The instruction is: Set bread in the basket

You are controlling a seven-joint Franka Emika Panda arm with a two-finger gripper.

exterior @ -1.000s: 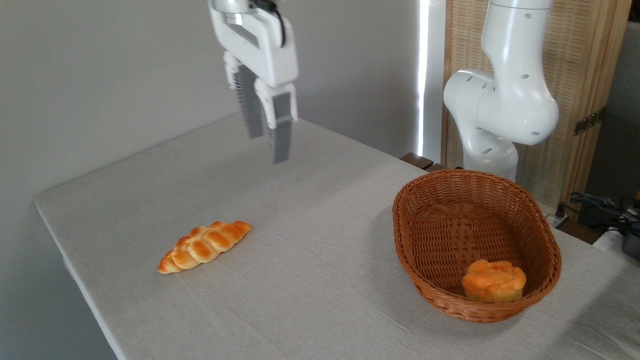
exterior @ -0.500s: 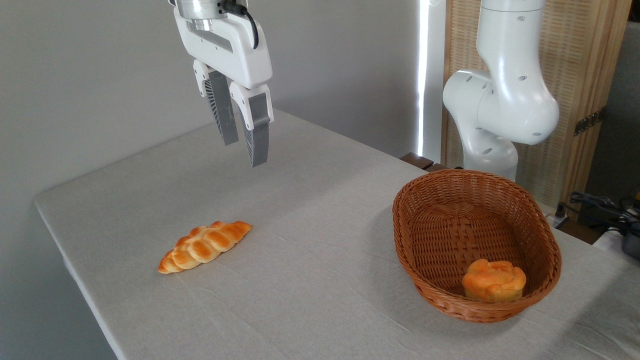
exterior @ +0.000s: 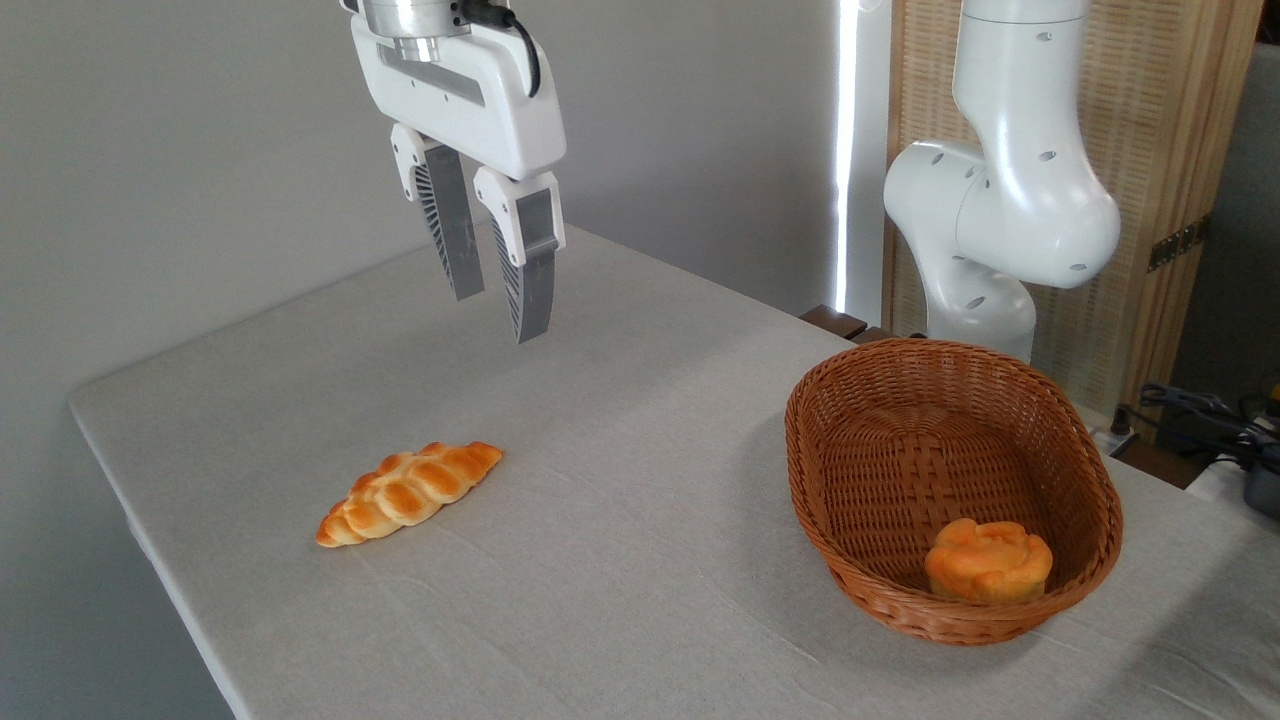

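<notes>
No readable text, labels, brands, numbers or signs anywhere.

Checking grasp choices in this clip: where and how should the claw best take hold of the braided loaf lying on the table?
Probably across the middle of the braided loaf, coming straight down from above. It lies flat on the table, long and low with pointed ends, widest at mid-length, so the fingers would close across its short width. The claw hangs open above and behind it, holding nothing.
</notes>
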